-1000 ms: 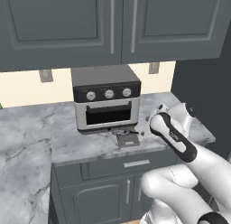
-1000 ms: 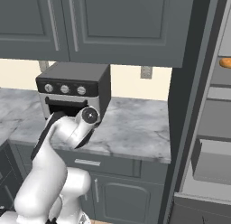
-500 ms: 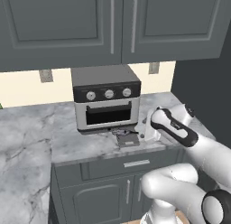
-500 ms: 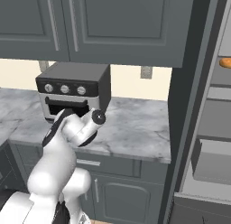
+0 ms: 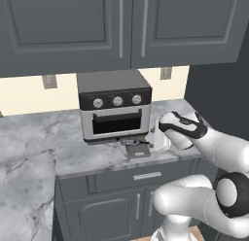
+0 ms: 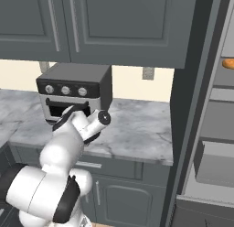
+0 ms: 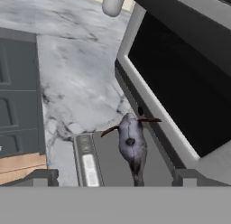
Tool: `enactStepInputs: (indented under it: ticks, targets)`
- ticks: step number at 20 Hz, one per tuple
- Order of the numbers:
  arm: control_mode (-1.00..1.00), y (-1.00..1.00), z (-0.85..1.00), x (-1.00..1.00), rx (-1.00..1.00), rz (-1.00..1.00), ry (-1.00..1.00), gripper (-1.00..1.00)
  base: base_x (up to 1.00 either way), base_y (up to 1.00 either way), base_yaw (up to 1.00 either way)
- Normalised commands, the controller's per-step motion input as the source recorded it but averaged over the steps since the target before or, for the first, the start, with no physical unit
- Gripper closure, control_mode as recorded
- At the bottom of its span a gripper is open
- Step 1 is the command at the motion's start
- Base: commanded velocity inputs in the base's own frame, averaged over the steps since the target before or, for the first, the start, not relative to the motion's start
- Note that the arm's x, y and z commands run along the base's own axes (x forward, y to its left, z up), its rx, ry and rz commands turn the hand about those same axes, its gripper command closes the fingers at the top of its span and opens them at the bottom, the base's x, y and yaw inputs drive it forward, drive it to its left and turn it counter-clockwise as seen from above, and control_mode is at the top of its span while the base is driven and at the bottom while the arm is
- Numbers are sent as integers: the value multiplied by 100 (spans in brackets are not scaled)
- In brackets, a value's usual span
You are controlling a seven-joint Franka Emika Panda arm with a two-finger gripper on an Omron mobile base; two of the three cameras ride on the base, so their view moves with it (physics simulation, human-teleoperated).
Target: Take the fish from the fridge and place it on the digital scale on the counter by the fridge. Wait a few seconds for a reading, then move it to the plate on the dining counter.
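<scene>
While the claw (image 7: 110, 175) hangs with its jaws spread wide and nothing between them, its two dark tips stand to either side of the digital scale (image 7: 106, 155) just below. On that flat dark slab lies the fish (image 7: 131, 146), grey and slim with reddish fins, apart from both fingertips. From the left base camera the scale (image 5: 137, 150) sits at the front edge of the worktop (image 5: 44, 147), touching or nearly touching the foot of the toaster oven (image 5: 115, 106), with the white arm's wrist just beside it. Farther back a small pale cup (image 7: 112, 2) stands on the marble. Off the worktop's right end, the fridge (image 6: 215, 130) stands open, an orange item (image 6: 228, 63) on a shelf.
</scene>
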Motion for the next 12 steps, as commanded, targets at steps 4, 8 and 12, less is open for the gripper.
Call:
enactStepInputs:
  ticks: [4, 8, 12]
  targets:
    - [-100, 19, -21, 13, 0, 0, 0, -100, 0, 0, 0]
    - [-100, 23, -22, 13, 0, 0, 0, -100, 0, 0, 0]
    - [-100, 13, -21, 21, 0, 0, 0, -100, 0, 0, 0]
